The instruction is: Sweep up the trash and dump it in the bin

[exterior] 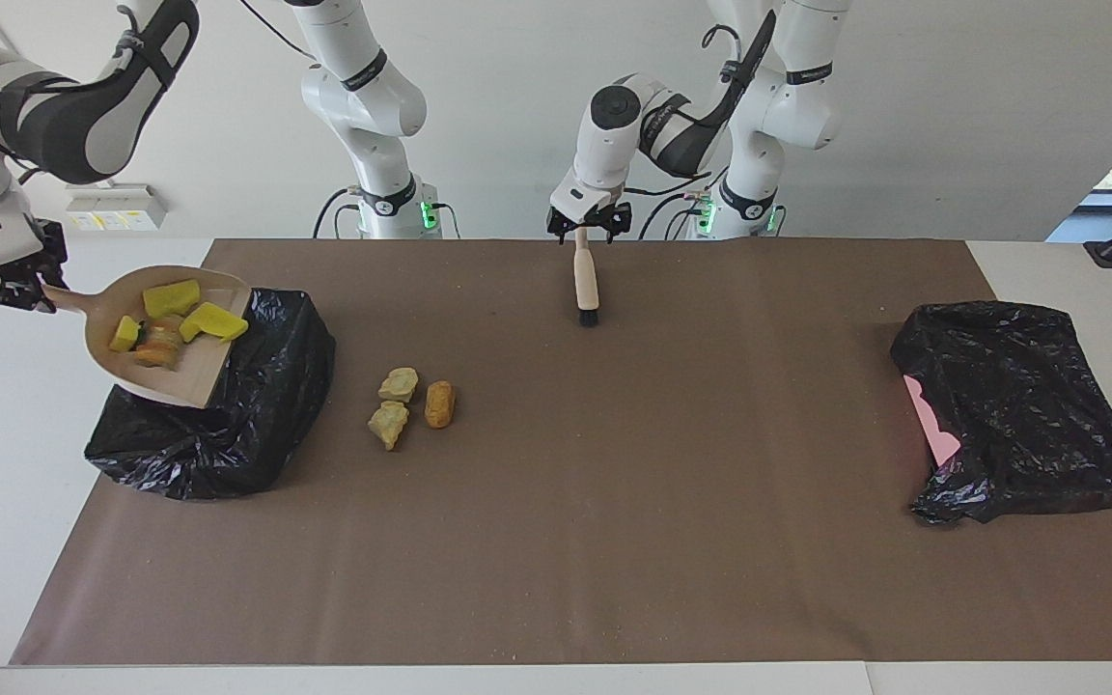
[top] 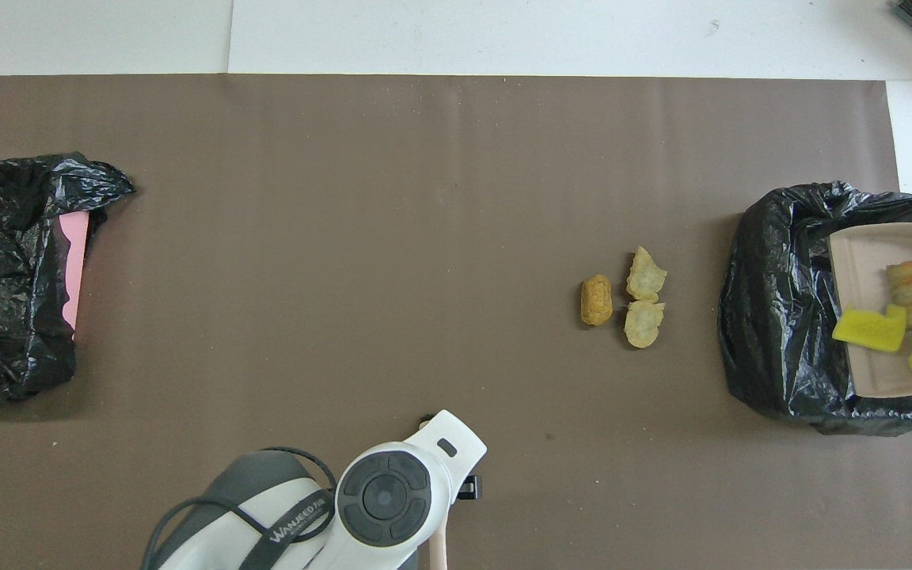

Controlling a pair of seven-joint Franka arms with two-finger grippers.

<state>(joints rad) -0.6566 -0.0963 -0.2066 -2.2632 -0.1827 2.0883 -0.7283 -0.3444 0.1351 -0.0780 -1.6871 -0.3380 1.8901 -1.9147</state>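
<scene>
My right gripper [exterior: 23,287] is shut on the handle of a beige dustpan [exterior: 191,381], held tilted over the black-bagged bin [exterior: 257,405] at the right arm's end. In the pan lie three yellow sponge pieces [exterior: 171,298] and the orange-and-cream striped chunk [exterior: 158,349]. The pan [top: 868,332] also shows over the bin [top: 777,317] in the overhead view. Three bread-like lumps [exterior: 439,403] lie together on the brown mat beside the bin, also seen from overhead [top: 596,299]. My left gripper [exterior: 587,230] is wide open just above a wooden brush [exterior: 586,285] whose bristles point down at the mat.
A second black bag with a pink edge [exterior: 1019,410] lies at the left arm's end of the mat, also in the overhead view [top: 5,269]. Fine crumbs speckle the mat [exterior: 556,541]. The left arm's wrist [top: 385,495] covers the brush from overhead.
</scene>
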